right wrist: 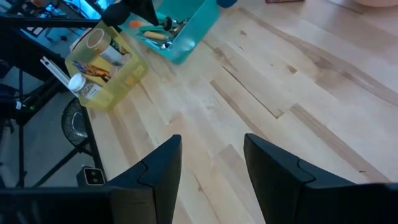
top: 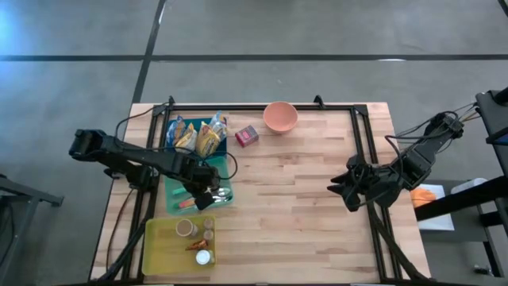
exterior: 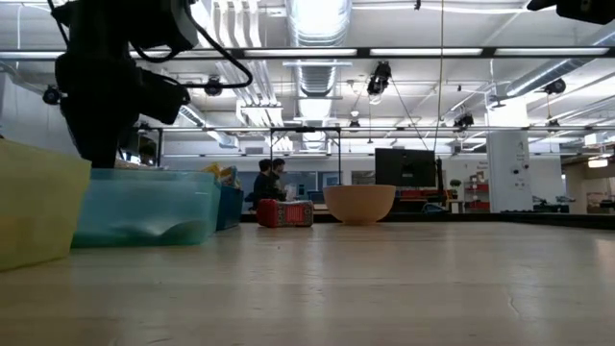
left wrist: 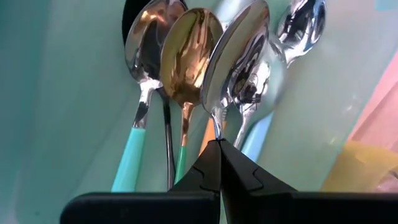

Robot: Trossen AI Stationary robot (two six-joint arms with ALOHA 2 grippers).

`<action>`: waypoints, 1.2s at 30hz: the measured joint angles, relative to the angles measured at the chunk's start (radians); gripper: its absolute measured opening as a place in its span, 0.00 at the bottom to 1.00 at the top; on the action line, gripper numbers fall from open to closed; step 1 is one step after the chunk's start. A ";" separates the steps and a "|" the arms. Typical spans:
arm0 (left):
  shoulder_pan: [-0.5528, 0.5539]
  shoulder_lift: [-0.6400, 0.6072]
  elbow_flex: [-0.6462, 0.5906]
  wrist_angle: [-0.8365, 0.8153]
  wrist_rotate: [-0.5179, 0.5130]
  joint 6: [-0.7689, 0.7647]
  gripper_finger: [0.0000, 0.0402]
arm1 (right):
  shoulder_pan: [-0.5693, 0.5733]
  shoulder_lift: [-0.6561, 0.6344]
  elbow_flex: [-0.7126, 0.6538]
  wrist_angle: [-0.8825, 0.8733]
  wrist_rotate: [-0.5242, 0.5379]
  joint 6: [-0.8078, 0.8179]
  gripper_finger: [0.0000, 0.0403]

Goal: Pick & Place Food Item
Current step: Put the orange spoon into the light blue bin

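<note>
My left claw (left wrist: 219, 163) sits pinched together on a silver spoon (left wrist: 239, 56) down inside the teal bin (top: 173, 200), walls tight around. My right claw (right wrist: 211, 162), fingers apart, hovers over bare tabletop (top: 302, 206) near its right edge.

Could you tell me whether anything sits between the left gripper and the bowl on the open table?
The left gripper is shut on a spoon handle inside the teal bin. Toward the pink bowl, the bin's wall and the red box lie near that line; the rest is bare wood.
</note>
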 joint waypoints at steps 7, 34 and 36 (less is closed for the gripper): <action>0.001 0.001 -0.028 0.023 -0.019 0.002 0.00 | 0.000 0.000 0.000 0.000 0.000 0.001 0.42; 0.035 0.129 -0.028 0.147 0.021 -0.072 0.00 | 0.000 -0.001 0.000 0.039 0.022 0.002 0.42; 0.035 0.129 -0.024 0.147 0.021 -0.066 0.00 | 0.000 -0.001 0.000 0.042 0.022 0.002 0.42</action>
